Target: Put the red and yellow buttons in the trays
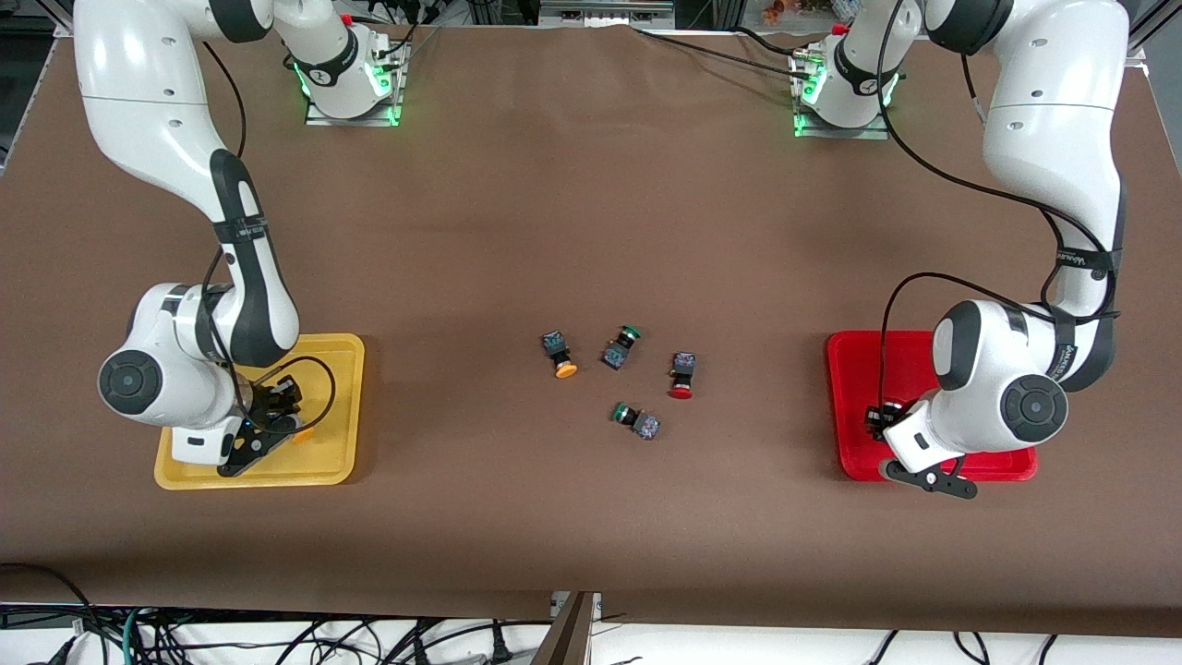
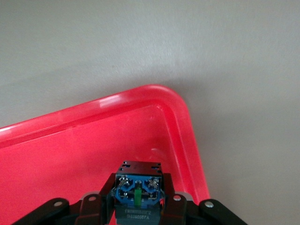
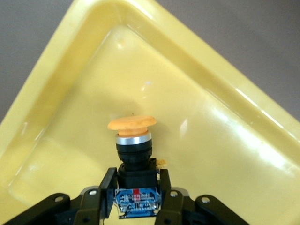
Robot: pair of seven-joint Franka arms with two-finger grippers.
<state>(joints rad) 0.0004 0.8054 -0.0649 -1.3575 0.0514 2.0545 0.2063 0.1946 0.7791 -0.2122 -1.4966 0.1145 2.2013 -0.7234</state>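
Two white robot arms work at opposite ends of a brown counter (image 1: pixel 591 212), each bent low over a plastic tray.

The right hand (image 3: pixel 136 190) sits inside the yellow tray (image 1: pixel 328 466) at the right arm's end of the counter. Its fingers (image 3: pixel 108 183) are closed on the dark body of a yellow button (image 3: pixel 133 136), whose orange-yellow cap points away from the wrist over the tray floor, near one rounded corner.

The left hand (image 2: pixel 138 197) is down in the red tray (image 1: pixel 854 388) at the left arm's end. It is clamped on a button body (image 2: pixel 139 190) — blue terminal block and screws facing the wrist camera, cap hidden underneath, so its colour cannot be told. The body sits close to a rounded corner of the tray.

Four more buttons lie loose in a cluster mid-counter, well apart from both trays. A second yellow button (image 1: pixel 560 355) lies on its side toward the right arm's end of the group. A red button (image 1: pixel 682 375) lies toward the left arm's end, cap pointing at the front camera. Between them lies one green button (image 1: pixel 621 347), with the other green button (image 1: pixel 636 419) nearest the front camera — none of the four touching another.
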